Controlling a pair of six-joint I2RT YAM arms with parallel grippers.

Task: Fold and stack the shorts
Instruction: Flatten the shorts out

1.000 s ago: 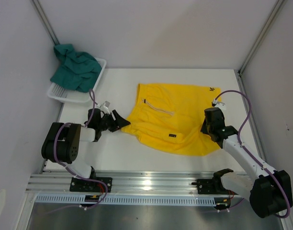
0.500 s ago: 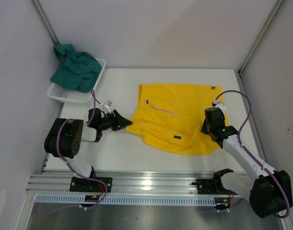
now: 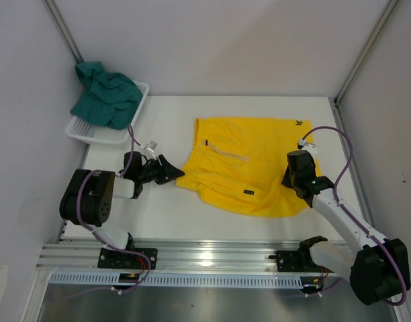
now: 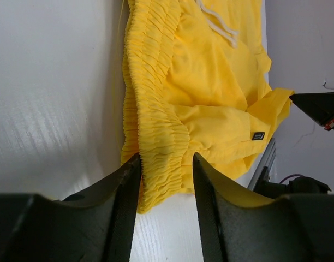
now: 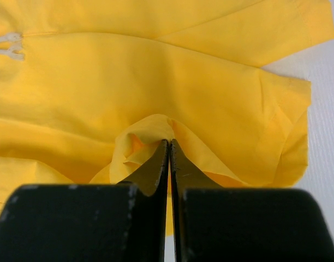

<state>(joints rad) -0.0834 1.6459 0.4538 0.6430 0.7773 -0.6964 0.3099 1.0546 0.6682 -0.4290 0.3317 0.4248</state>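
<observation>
The yellow shorts [image 3: 246,161] lie spread on the white table, their ruched waistband [image 4: 156,109] towards my left arm. My left gripper [image 3: 170,171] lies low at the waistband's near corner. Its jaws [image 4: 167,164] stand part closed with the bunched elastic filling the gap between the tips. My right gripper [image 3: 288,181] is at the shorts' right side. In the right wrist view it [image 5: 169,143] is shut on a raised pinch of the yellow shorts [image 5: 156,71]. The teal-green shorts [image 3: 105,94] sit crumpled in the white mesh basket [image 3: 91,134] at the back left.
The basket stands against the left wall, behind my left arm. An aluminium rail [image 3: 205,255] runs along the near table edge. White walls close in the left, back and right. A small dark label [image 4: 258,136] shows on the shorts' folded hem.
My left gripper has edged towards the shorts and its jaws have narrowed round the waistband corner. The shorts' near edge and dark label have shifted slightly right. My right gripper has stayed shut.
</observation>
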